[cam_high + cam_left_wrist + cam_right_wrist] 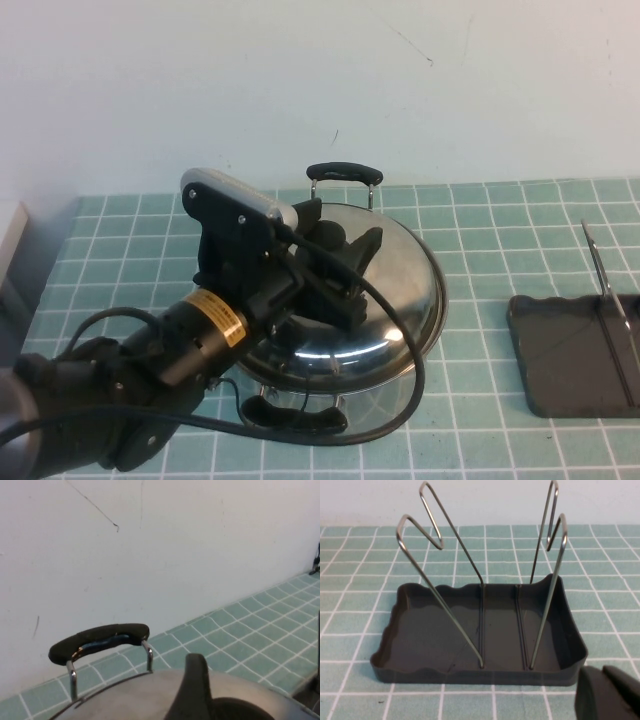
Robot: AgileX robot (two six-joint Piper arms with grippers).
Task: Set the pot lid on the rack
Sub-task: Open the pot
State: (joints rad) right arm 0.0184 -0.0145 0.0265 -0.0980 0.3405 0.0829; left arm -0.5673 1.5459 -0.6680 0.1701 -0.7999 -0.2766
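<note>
From the high view, the left gripper [340, 265] sits on top of the lid [400, 300], its fingers spread to either side of the lid's centre, where the knob would be; the knob itself is hidden behind them, so I cannot tell whether they have closed on it. The lid rests on the pot, whose far handle [344, 174] and near handle [292, 412] stick out beyond its rim. The rack [570, 350] lies well apart, to the robot's right of the lid, at the table's right edge, with its wire dividers [605, 300] standing up and running away from the robot. The right arm does not show here.

In the left wrist view, one dark finger [196, 690] rises over the lid's dome [135, 697], and the pot's handle [99, 641] stands beyond it against the wall.

In the right wrist view, the rack [420, 630] is empty just ahead, its dividers [547, 580] leaning apart to leave a slot. A bit of the right gripper [610, 692] shows at the corner, its state unclear.

The left arm is over the lid's centre; the carry should run rightward, and the lid probably must turn on edge to enter the slot.
</note>
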